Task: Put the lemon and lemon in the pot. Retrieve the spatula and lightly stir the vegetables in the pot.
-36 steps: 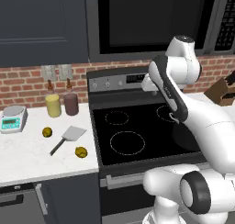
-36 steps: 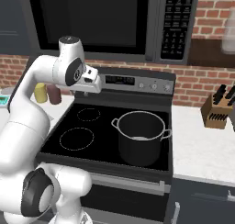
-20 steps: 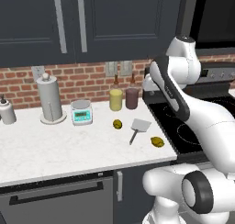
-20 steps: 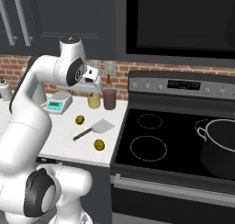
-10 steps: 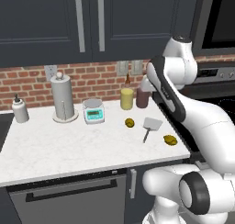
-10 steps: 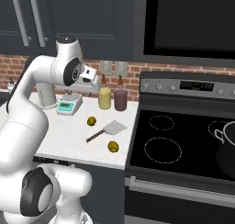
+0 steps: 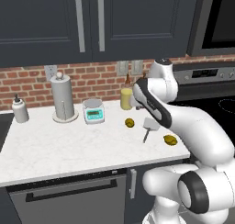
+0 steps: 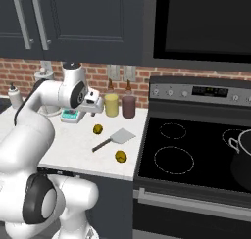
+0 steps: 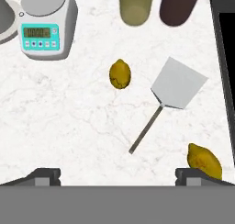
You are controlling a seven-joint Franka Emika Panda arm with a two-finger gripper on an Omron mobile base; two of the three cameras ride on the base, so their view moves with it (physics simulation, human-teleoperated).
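While gripper (image 9: 117, 173) is held spread and empty above counter (image 9: 69, 126), nearer lemon (image 9: 204, 160) is seen just beside right fingertip (image 9: 187, 173); second lemon (image 9: 120, 74) lies farther ahead, beyond spatula (image 9: 172, 92) handle.

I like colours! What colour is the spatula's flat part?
Light grey; the spatula shows best in the hand view.

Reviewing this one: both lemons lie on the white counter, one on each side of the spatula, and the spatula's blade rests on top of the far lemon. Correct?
Not quite. The spatula touches neither fruit: in the hand view its blade lies flat on the counter, clear of the far lemon beside it. The near lemon lies on its other side, so the rest stands.
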